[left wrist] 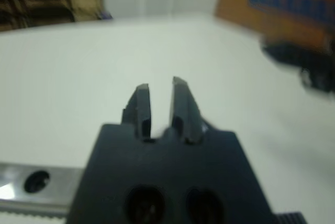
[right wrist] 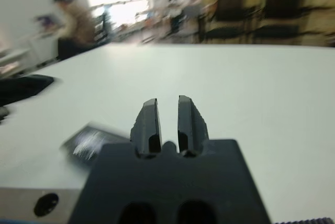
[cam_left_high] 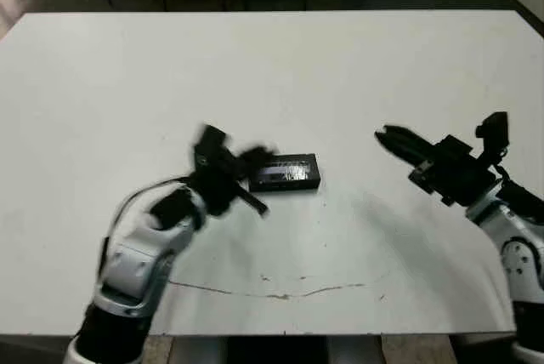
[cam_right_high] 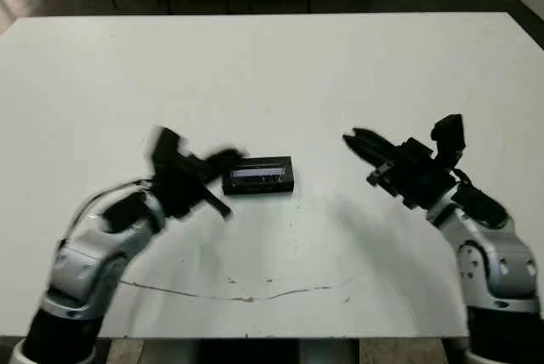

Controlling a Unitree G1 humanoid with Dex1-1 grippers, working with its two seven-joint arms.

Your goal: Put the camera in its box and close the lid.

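The box (cam_left_high: 285, 173) lies flat near the middle of the white tabletop (cam_left_high: 280, 66), long side running left to right, with the lid (cam_right_high: 259, 170) seated on top of it; the glossy window panel catches pale reflections. The camera itself cannot be seen anywhere on the tabletop, and the window is too blurred to tell whether it lies beneath.

Just to the left of the box, the left claw (cam_left_high: 251, 160) hovers at the box's short end, blurred by motion. Whether it touches the box cannot be told from the head views. In the left wrist view its two black fingers (left wrist: 140, 110) stand close together and parallel with only a narrow slit between them, nothing gripped: clenched and empty. The left arm's white forearm slants in from the lower left corner of the tabletop.

The right claw (cam_left_high: 393, 137) sits well apart from the box on its right side, tips pointing back toward it and raised off the surface. Its fingers (right wrist: 148, 119) in the right wrist view are likewise drawn nearly together with a thin gap, holding nothing. That view also shows the closed box (right wrist: 90, 143) as a blurred dark slab with a bright streak on its top, lying ahead and to one side of the claw.

A thin brownish crack or scratch line (cam_left_high: 272, 289) runs across the tabletop near its front edge. Beyond the far edge, dark chair legs stand on a dim floor, and the right wrist view shows a blurred person (right wrist: 70, 22) far off.
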